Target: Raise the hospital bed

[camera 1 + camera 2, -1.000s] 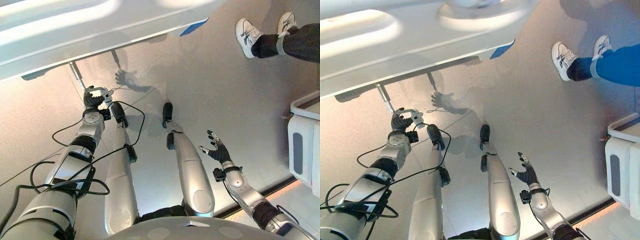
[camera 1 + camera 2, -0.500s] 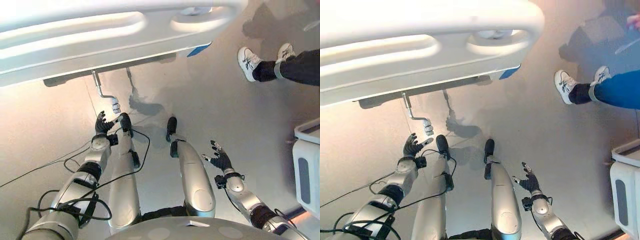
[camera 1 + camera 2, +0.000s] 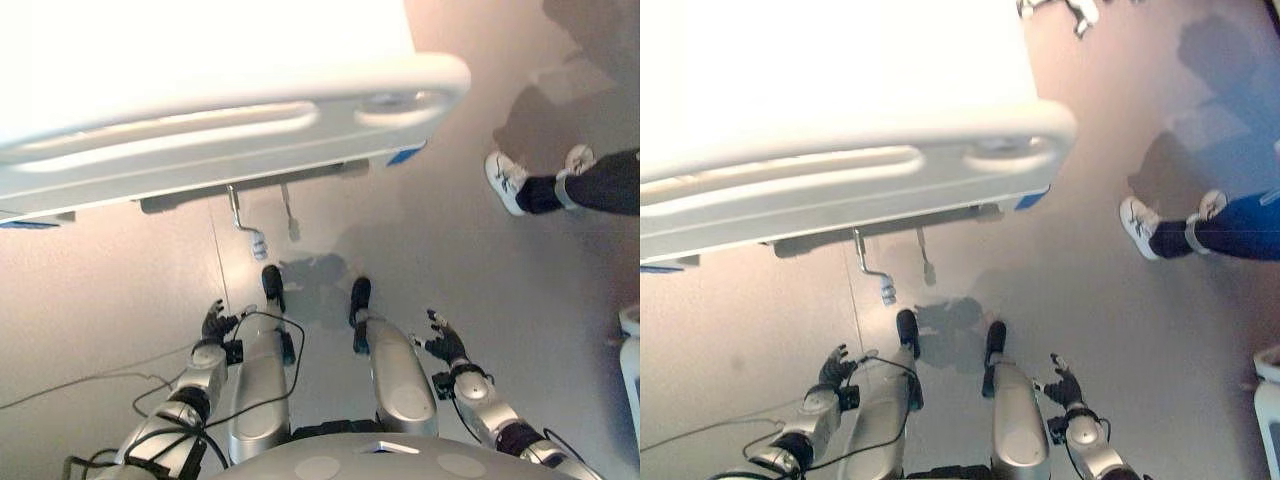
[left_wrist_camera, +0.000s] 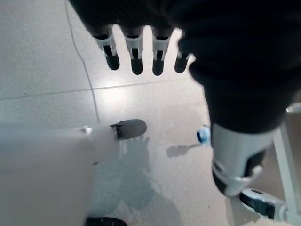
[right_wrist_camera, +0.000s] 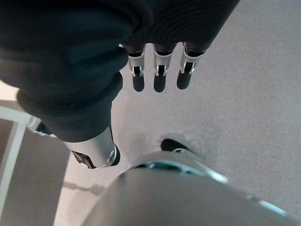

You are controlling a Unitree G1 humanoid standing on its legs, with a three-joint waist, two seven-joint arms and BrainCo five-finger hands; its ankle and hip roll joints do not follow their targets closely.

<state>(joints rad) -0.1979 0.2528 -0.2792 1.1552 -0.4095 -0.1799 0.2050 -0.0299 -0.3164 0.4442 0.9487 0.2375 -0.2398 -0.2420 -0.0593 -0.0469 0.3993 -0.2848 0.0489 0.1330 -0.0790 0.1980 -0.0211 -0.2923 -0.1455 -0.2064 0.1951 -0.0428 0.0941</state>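
At twelve o'clock I see the white plastic hospital bed footboard (image 3: 230, 130), its bent metal crank handle (image 3: 243, 222) hanging beneath. My left hand (image 3: 214, 322) hovers at seven o'clock, fingers spread, apart from the crank. My right hand (image 3: 443, 343) hangs empty at five o'clock, fingers relaxed.

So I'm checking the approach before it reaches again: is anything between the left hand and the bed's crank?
Nothing visible. The left hand hangs open over bare floor, and the crank handle under the bed's footboard hangs free, farther forward.
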